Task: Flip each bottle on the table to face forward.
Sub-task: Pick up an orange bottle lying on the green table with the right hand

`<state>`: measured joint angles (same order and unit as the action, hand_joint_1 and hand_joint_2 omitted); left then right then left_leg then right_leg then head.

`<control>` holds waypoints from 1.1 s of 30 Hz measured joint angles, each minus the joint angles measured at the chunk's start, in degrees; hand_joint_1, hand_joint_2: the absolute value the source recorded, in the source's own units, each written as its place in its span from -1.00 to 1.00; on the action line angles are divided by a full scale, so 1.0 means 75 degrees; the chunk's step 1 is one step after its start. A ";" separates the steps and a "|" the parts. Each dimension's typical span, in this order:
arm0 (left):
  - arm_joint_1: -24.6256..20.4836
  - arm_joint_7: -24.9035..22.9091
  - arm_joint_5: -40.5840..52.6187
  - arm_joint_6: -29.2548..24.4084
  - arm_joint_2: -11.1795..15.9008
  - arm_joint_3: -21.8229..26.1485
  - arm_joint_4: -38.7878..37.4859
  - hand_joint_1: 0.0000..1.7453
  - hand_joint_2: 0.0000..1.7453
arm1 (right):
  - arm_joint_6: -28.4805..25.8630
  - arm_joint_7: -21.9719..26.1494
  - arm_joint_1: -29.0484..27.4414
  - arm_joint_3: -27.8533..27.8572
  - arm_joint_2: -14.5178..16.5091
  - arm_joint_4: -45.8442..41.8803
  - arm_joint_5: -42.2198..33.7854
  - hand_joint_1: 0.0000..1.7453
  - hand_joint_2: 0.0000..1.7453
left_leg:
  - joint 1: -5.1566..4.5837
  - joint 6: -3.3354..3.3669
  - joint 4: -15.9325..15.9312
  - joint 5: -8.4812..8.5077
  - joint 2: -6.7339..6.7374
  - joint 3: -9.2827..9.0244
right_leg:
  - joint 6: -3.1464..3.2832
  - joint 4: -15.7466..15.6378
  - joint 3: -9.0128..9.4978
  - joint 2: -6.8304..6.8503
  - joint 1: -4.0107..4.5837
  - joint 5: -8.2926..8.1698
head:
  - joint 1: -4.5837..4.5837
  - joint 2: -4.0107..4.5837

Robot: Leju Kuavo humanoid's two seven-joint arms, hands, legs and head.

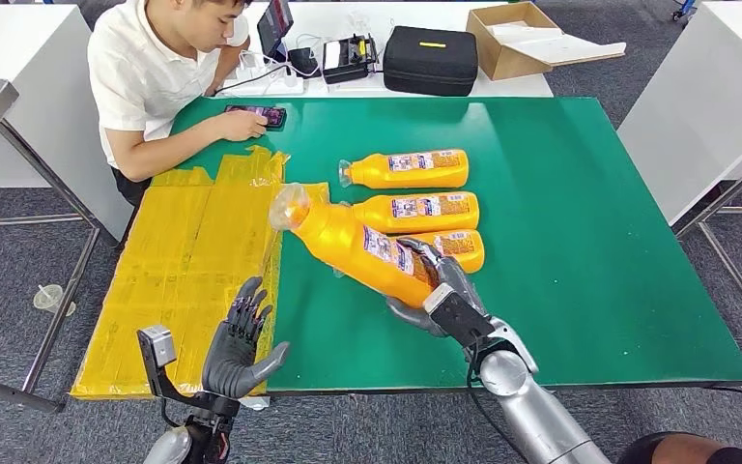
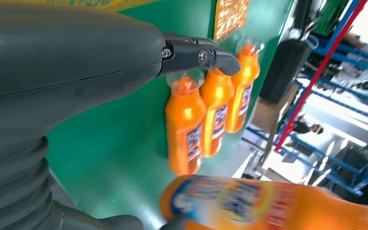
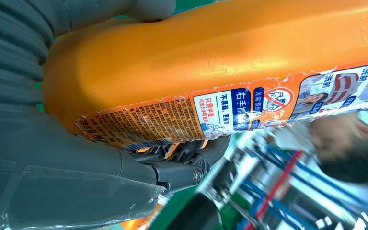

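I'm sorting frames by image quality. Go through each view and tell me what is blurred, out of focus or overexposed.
Head view: evenly lit and sharp, the held bottle clear in the right hand. Left wrist view: the near held bottle is smeared with blur, the three lying bottles softer, and the background at the right edge is blown out. Right wrist view: the label is readable; the person behind is out of focus.

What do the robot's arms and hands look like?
The right arm is a shiny silver tube with a black cable beside it. The right hand and left hand are dark grey, with darker fingers. A grey ribbed cover wraps the base of each thumb, and a small grey box sits by the left wrist.
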<state>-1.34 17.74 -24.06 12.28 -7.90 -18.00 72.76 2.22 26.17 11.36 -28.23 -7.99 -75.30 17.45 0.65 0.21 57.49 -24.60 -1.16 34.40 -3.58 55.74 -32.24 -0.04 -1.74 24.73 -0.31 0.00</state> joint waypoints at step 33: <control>-0.0568 0.0526 0.0008 0.0367 -0.0038 -0.0450 -0.0042 -1.00 1.00 | 0.0451 0.0162 0.0325 -0.0925 0.1536 0.1586 0.0287 1.00 1.00 | 0.0001 -0.0001 0.0000 0.0004 0.0000 0.0004 | 0.0000 0.0002 -0.0004 0.0000 0.0002 0.0000 | -0.0001 0.0000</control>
<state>-5.60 21.69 -24.00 15.03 -8.18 -21.38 72.44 5.60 27.39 13.80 -35.17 3.54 -63.41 19.61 0.65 0.20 57.49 -24.57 -1.16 34.43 -3.57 55.76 -32.27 -0.04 -1.73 24.73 -0.32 0.00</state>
